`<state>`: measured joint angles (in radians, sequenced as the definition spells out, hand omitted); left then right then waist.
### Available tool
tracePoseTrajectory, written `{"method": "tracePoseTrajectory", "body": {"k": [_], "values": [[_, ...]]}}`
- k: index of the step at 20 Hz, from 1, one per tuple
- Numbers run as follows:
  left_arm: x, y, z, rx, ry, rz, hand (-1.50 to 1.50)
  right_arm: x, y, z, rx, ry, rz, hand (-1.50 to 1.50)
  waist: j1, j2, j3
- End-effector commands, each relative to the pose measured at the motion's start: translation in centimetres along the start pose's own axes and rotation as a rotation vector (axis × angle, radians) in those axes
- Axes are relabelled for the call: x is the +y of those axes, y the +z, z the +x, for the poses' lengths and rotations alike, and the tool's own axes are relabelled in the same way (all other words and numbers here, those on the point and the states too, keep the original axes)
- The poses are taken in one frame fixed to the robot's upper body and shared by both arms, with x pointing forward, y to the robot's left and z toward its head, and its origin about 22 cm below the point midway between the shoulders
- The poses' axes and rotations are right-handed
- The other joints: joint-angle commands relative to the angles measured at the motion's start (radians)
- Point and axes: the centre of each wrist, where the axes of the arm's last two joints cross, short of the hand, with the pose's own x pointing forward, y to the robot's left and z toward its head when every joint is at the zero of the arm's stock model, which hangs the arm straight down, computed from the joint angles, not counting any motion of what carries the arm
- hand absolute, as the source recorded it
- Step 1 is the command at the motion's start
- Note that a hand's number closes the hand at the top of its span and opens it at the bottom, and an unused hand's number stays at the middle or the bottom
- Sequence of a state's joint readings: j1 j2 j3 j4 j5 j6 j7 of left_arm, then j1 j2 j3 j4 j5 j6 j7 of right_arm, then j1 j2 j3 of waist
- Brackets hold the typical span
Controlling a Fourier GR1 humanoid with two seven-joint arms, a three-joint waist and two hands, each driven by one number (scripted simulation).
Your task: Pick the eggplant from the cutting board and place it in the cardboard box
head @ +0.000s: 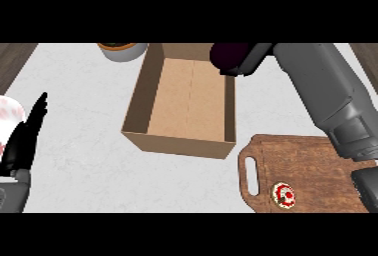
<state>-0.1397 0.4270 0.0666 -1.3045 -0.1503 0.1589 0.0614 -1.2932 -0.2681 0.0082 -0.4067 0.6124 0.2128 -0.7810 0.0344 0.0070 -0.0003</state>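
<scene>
Head view: right robot hand (247, 59) curled round dark purple eggplant (229, 54) above open brown cardboard box's (181, 135) far right rim. Risk: release there lands eggplant outside, on tabletop.

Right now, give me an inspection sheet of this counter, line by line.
Surface: pale marbled counter.
Job's things: eggplant held over the open cardboard box; cutting board at lower right.
Clutter: small round red-and-white item on the board; white pot at the top; pinkish round thing at the left edge.
Hands: right hand curled round the eggplant; left hand open, resting at the left.
Cables: nothing seen.
Surroundings: wooden strips at the top corners.
</scene>
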Motion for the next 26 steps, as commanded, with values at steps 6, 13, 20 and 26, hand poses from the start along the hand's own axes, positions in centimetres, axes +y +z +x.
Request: {"method": "tracePoseTrajectory", "body": {"k": [6, 13, 20, 26], "values": [[-1.9, 0.0, 1.0, 0.0, 0.007, 0.017, 0.0, 5.2, -6.3, 3.5, 0.051, -0.165, 0.086, 1.5, -0.005, 0.002, 0.0], [-1.1, -0.4, 0.1, -0.014, 0.003, -0.007, 0.0, 9.0, -8.3, 4.9, 0.112, -0.117, 0.087, 1.5, 0.029, 0.013, -0.001], [-2.3, -0.9, 1.8, -0.055, 0.0, -0.04, 0.0, 11.2, -6.3, 3.0, 0.299, -0.125, 0.105, -1.5, 0.069, 0.024, -0.002], [-3.2, -1.2, 2.9, -0.073, 0.0, -0.084, 0.0, 11.5, -6.1, 2.8, 0.344, -0.204, 0.114, -1.5, 0.106, 0.031, -0.002]]}}
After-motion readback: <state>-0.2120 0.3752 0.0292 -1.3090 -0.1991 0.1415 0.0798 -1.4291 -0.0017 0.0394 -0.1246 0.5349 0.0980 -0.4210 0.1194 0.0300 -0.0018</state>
